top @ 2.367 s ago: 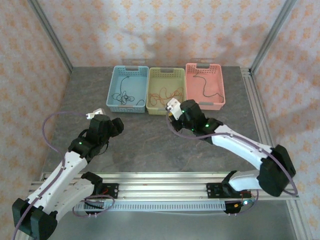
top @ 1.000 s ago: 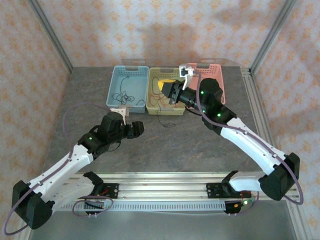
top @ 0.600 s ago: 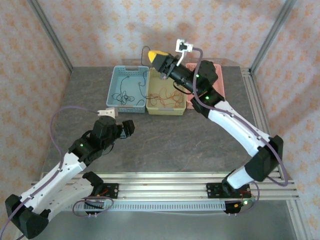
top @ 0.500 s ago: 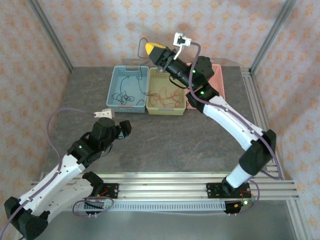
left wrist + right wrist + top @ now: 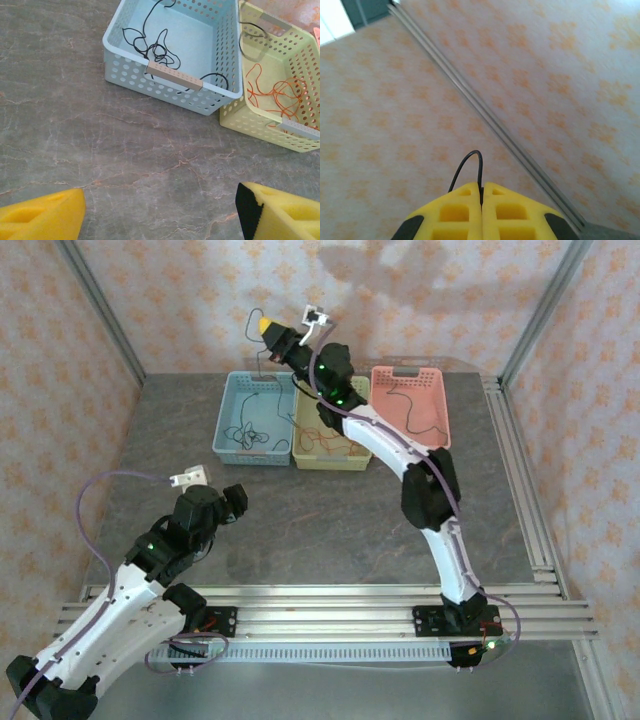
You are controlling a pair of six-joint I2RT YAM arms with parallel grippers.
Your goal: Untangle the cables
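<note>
Right tool (image 5: 481,190) pinching black cable (image 5: 469,164) per wrist view; top view showing it dangling toward blue basket (image 5: 222,426); left tool (image 5: 160,206) gaping.

3 perforated baskets in a row, far side of grey marbled table (image 5: 330,525): blue basket (image 5: 250,456) left, yellow-green basket (image 5: 330,462) middle, pink basket (image 5: 412,450) right. Orange-patterned wallpaper (image 5: 150,290) behind. Aluminium rails (image 5: 330,602) along near edge.

This is a robot test cell in a lab. A grey stone-look bench (image 5: 300,530) is boxed in by flat panels (image 5: 190,300) printed with an orange pattern, held in bare aluminium posts (image 5: 98,312). Two white-and-black arms (image 5: 125,585) are bolted to aluminium rails (image 5: 330,602) at the near edge. Three perforated plastic baskets (image 5: 250,456) stand in a row at the far side.
</note>
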